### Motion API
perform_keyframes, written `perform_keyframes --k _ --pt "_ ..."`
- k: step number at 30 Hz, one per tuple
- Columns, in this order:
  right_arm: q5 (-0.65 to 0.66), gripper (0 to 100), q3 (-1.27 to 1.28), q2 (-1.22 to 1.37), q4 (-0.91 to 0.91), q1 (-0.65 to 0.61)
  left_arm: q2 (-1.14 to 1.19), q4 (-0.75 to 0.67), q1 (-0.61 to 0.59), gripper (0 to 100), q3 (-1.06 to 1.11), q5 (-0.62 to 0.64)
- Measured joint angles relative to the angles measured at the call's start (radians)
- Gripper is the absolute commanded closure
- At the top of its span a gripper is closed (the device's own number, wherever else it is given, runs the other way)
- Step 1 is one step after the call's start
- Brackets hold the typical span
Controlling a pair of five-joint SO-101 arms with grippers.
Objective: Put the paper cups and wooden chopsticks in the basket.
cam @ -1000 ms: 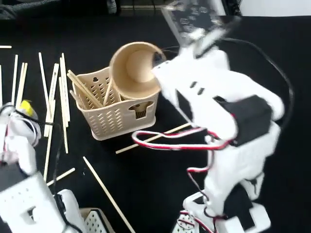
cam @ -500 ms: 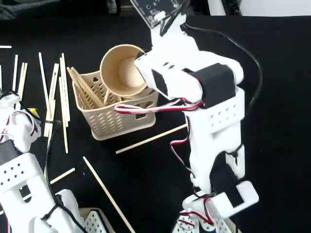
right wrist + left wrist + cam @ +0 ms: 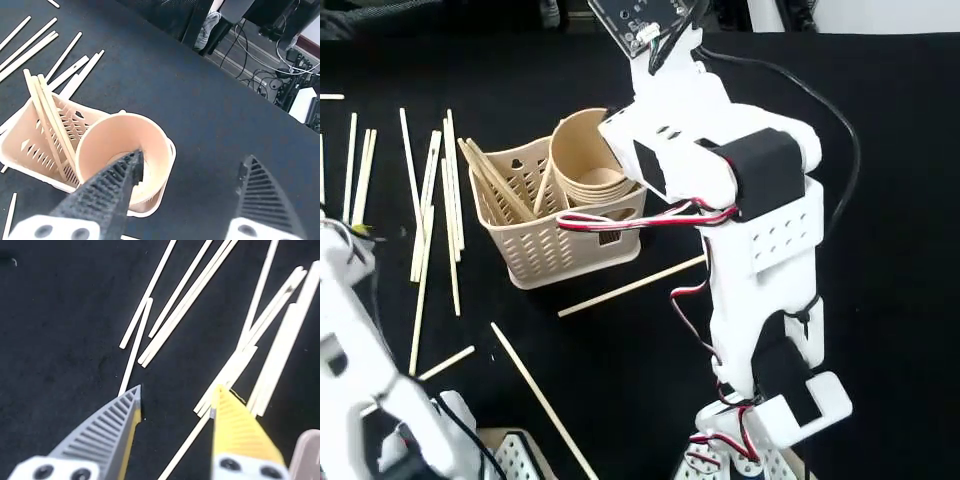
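Tan paper cup (image 3: 582, 150) now sits upright in beige slotted basket (image 3: 550, 250); our right fingers (image 3: 107, 195), left fingers (image 3: 115, 425) are released; pale wooden chopsticks (image 3: 283, 347) remain outside.

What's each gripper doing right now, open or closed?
Left gripper: open, holding nothing.
Right gripper: open, over the tan paper cup in the beige plastic basket.

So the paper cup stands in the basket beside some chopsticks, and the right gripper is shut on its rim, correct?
Not quite. The right gripper is open, not shut on the rim: in the right wrist view its jaws stand wide apart, one over the paper cup, the other clear of it. The cup does stand in the basket beside chopsticks.
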Motion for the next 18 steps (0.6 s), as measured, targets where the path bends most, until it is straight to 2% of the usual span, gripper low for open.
perform_keyframes --k 3,9,13,18 --pt "0.002 68.4 -0.009 0.0 0.02 0.028 0.181 0.0 -0.02 77 -0.12 -0.003" --pt "0.055 68.4 -0.015 -0.046 0.041 0.166 0.603 0.014 -0.028 77 -0.456 -0.13" --pt "0.061 68.4 0.038 -0.072 0.041 0.262 0.901 0.118 -0.011 77 -0.784 -0.183" --pt "0.061 68.4 0.212 -0.1 0.041 0.321 1.309 0.245 0.054 78 -1.254 -0.19"
